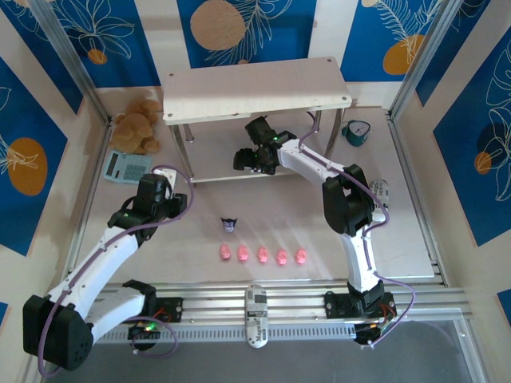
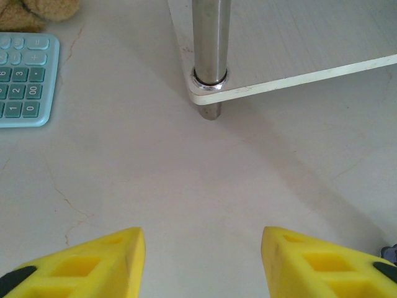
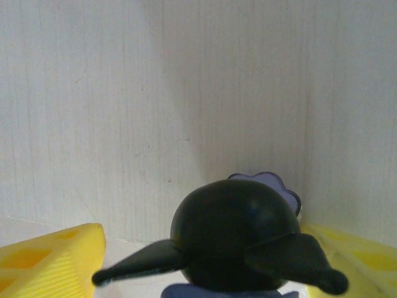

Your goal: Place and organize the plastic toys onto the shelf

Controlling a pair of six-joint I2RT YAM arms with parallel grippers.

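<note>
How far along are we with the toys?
Early. The top board of the shelf holds no toys. The right gripper has one dark figurine between its fingers at the lower board. Five pink pigs and another dark figurine wait on the table.

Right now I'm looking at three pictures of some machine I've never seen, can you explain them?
These are two robot arms bolted to a table. The overhead picture looks down on both; the other two come from cameras on their wrists. The left end effector is open above the table, near a calculator. The right end effector reaches over the lower board of the shelf, with a dark figurine between its yellow fingers; whether it grips is unclear. On the table sit five pink pigs, a second dark figurine, a teddy bear and a teal clock.
</note>
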